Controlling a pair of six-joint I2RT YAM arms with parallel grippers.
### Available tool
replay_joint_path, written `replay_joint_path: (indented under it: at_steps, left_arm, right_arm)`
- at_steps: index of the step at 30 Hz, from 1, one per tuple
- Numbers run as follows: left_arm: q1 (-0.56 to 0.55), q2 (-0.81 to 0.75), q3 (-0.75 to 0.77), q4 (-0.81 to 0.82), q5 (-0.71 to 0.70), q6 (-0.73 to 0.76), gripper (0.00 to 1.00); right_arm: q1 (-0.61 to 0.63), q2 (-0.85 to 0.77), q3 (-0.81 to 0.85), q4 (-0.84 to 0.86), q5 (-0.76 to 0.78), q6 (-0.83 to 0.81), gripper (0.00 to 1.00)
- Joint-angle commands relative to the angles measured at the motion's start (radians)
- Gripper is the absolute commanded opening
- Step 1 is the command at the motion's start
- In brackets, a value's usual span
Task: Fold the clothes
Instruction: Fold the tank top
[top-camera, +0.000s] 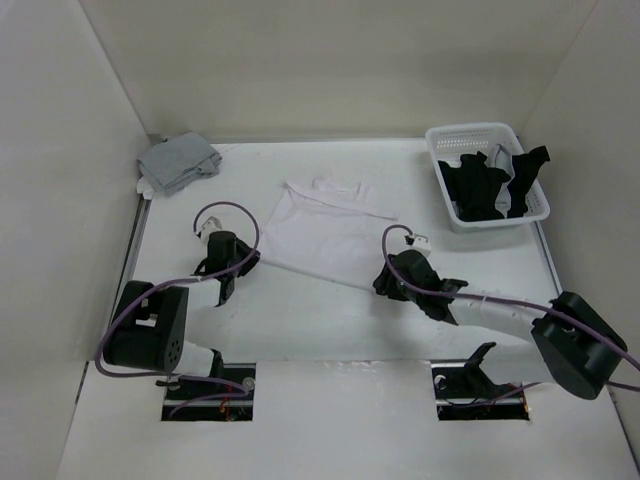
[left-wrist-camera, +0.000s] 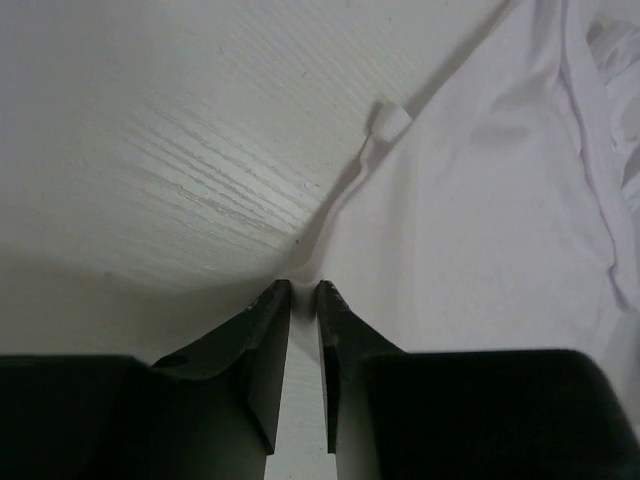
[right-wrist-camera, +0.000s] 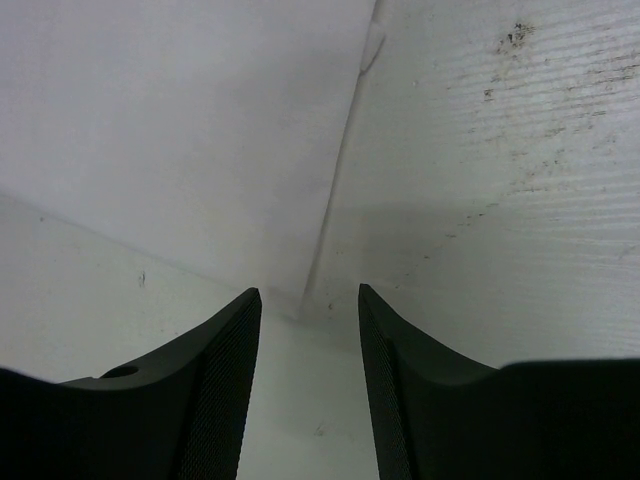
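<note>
No legible txt, nos. or brand marks showing in any view. White tag (left-wrist-camera: 390, 121) on white top (left-wrist-camera: 480, 230) is showing blank, nothing readable.

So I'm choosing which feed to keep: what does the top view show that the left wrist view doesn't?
Only top: the basket holding black clothes, the grey top in the far left corner, and the right arm. Only left wrist: a small tag at the edge of the shirt, and the narrow gap between the left fingers. Both: the white shirt and the table.
</note>
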Motion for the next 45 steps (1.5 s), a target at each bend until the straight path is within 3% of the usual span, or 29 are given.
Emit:
replay_joint_path:
  at_steps: [1, 12, 16, 18, 26, 29, 40, 45]
  left_arm:
    - [0.009, 0.031, 0.029, 0.023, -0.005, -0.015, 0.14]
    - [-0.004, -0.090, -0.003, -0.043, -0.082, 0.010, 0.03]
    - [-0.019, -0.102, -0.014, -0.044, -0.085, 0.008, 0.03]
    - [-0.028, -0.104, -0.019, -0.044, -0.087, 0.007, 0.03]
    - [-0.039, -0.128, -0.051, -0.041, -0.093, 0.008, 0.03]
    - [-0.036, -0.140, -0.060, -0.041, -0.093, 0.008, 0.03]
    - [-0.041, -0.168, -0.065, -0.049, -0.091, 0.010, 0.03]
    - [-0.041, -0.186, -0.072, -0.049, -0.088, 0.011, 0.03]
  right_arm:
    - [0.004, 0.021, 0.024, 0.071, -0.017, 0.016, 0.49]
    - [-0.002, 0.106, 0.028, 0.128, -0.046, 0.030, 0.49]
    - [-0.013, 0.136, 0.025, 0.154, -0.061, 0.044, 0.41]
    - [-0.013, 0.133, 0.028, 0.137, -0.063, 0.046, 0.38]
    - [0.036, 0.142, 0.068, -0.005, -0.037, 0.050, 0.42]
    - [0.037, 0.174, 0.088, -0.022, -0.034, 0.050, 0.39]
    - [0.116, 0.113, 0.044, -0.119, 0.069, 0.151, 0.45]
    - [0.128, 0.134, 0.053, -0.130, 0.095, 0.170, 0.36]
